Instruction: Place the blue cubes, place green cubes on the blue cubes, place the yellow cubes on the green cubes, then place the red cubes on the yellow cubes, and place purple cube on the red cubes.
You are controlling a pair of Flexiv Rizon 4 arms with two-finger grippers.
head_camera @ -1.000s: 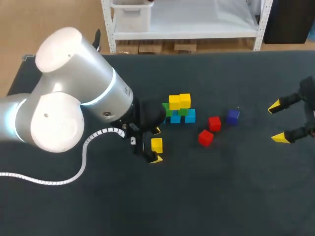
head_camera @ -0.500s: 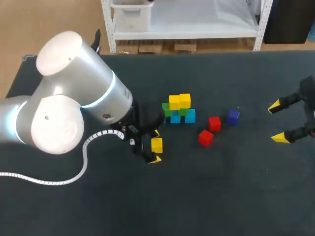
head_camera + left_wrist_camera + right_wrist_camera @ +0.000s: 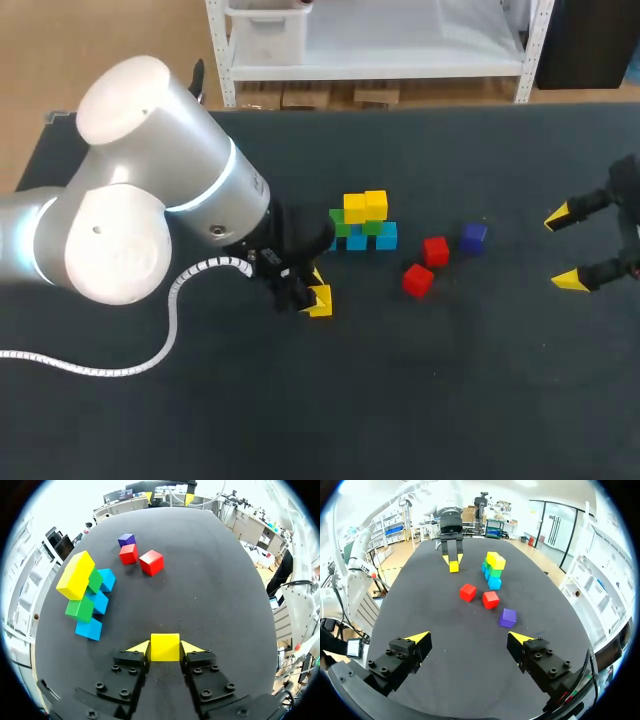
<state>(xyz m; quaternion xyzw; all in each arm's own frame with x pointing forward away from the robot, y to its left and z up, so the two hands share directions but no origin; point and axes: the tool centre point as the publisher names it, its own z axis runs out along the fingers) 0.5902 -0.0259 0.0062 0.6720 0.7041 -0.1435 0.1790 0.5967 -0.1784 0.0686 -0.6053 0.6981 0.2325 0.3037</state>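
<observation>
A loose yellow cube rests on the black table, and my left gripper is shut on it, a yellow tip against each side. Ahead and to one side stands the pile: blue cubes at the base, green cubes on them, two yellow cubes on top. Beyond the pile lie two red cubes and a purple cube, all on the table. My right gripper hangs open at the far right, holding nothing; the purple cube is the nearest one ahead of it.
A coiled white cable from my left arm trails over the table's left front. The table's back edge runs behind the pile.
My left gripper's fingers have come together onto the loose yellow cube, which sat between them before. The right arm has not moved.
</observation>
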